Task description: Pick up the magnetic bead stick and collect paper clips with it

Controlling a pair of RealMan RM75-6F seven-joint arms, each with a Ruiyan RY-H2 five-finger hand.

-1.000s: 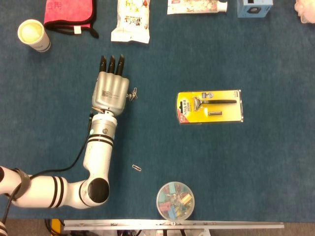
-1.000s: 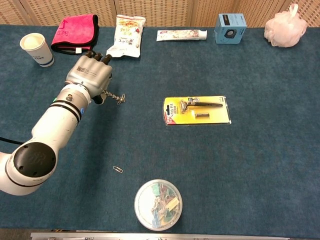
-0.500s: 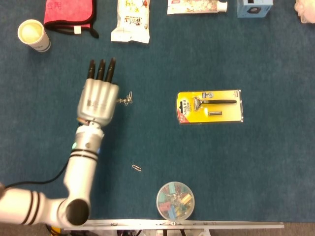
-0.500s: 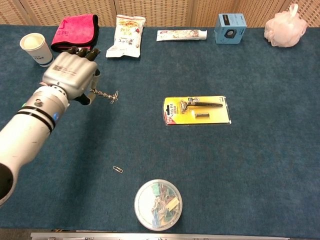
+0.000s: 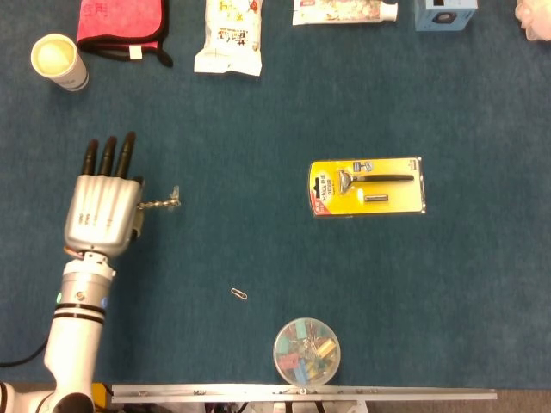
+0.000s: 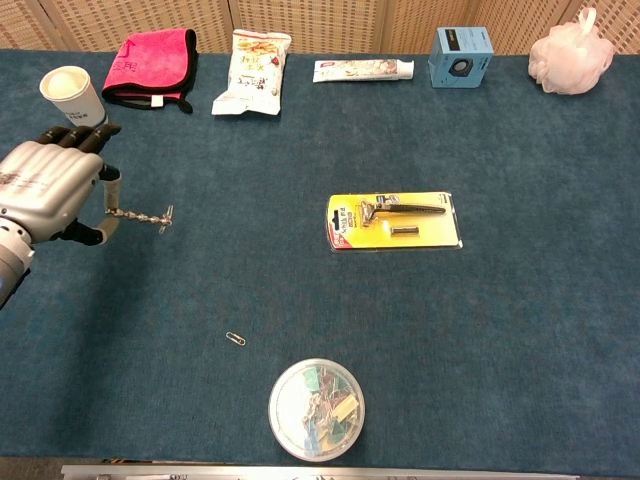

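My left hand [image 5: 102, 211] [image 6: 52, 190] pinches the magnetic bead stick [image 5: 158, 205] [image 6: 140, 215] at its left end, over the left part of the blue table. The thin silver stick points right, with a small cluster of paper clips [image 5: 174, 200] [image 6: 166, 219] clinging to its tip. A single loose paper clip [image 5: 239, 293] [image 6: 235, 339] lies on the cloth, nearer the front and right of the hand. A round clear tub [image 5: 306, 351] [image 6: 316, 409] filled with coloured clips stands at the front edge. My right hand shows in neither view.
A yellow razor pack [image 5: 367, 187] [image 6: 393, 220] lies mid-table. Along the back edge sit a paper cup [image 5: 58, 61] [image 6: 73, 98], pink cloth [image 5: 120, 26] [image 6: 150, 62], snack bag [image 5: 231, 36] [image 6: 252, 71], toothpaste tube [image 6: 363, 69], blue box [image 6: 461, 55] and white puff [image 6: 569, 56].
My left hand has carried the bead stick leftward and toward the front, away from the snack bag. The clips stayed on its tip. The loose clip has not moved.
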